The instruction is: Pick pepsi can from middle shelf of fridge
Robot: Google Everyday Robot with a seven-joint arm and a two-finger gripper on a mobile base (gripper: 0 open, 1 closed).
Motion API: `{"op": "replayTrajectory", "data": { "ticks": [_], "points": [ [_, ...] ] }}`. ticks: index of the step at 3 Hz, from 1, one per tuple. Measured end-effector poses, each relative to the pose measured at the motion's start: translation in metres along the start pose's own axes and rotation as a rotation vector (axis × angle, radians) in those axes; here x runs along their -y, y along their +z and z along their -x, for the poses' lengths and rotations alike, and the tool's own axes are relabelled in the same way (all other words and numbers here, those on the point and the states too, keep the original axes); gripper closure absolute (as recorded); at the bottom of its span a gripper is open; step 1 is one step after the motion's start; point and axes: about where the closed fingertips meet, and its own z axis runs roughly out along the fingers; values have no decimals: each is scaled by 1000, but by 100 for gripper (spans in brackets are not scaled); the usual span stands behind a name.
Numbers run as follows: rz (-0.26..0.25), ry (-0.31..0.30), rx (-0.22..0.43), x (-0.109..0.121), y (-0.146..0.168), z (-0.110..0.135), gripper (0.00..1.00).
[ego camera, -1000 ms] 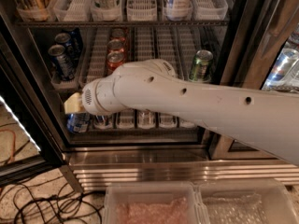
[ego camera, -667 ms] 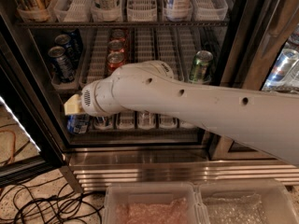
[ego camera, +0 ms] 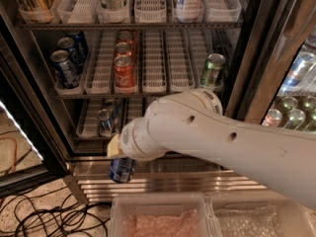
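Observation:
My gripper (ego camera: 116, 154) sits at the end of the white arm, in front of the fridge's ribbed steel base (ego camera: 197, 179). It is mostly hidden behind the wrist; one yellowish finger (ego camera: 113, 145) shows. It is shut on a dark blue pepsi can (ego camera: 121, 169), held out of the fridge, below the shelves. The middle shelf (ego camera: 163, 90) with white slotted lanes holds more pepsi cans (ego camera: 64, 67) at the left, red cola cans (ego camera: 124, 73) and a green can (ego camera: 213, 69) at the right.
The top rack (ego camera: 148, 22) holds bottles. The lower shelf has cans (ego camera: 105, 122) behind my arm. An open glass door frame (ego camera: 22, 127) stands at the left, a second door (ego camera: 261, 58) at the right. Plastic bins (ego camera: 163, 216) lie below; cables (ego camera: 44, 216) trail on the floor.
My arm has drawn back out of the fridge, down and to the right, with the blue can in the gripper. The can now hangs in front of the steel base.

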Motion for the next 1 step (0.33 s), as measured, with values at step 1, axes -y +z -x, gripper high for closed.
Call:
{"op": "replayTrajectory", "data": {
  "ticks": [1],
  "points": [
    [-134, 126, -63, 40, -24, -43, 100]
  ]
}}
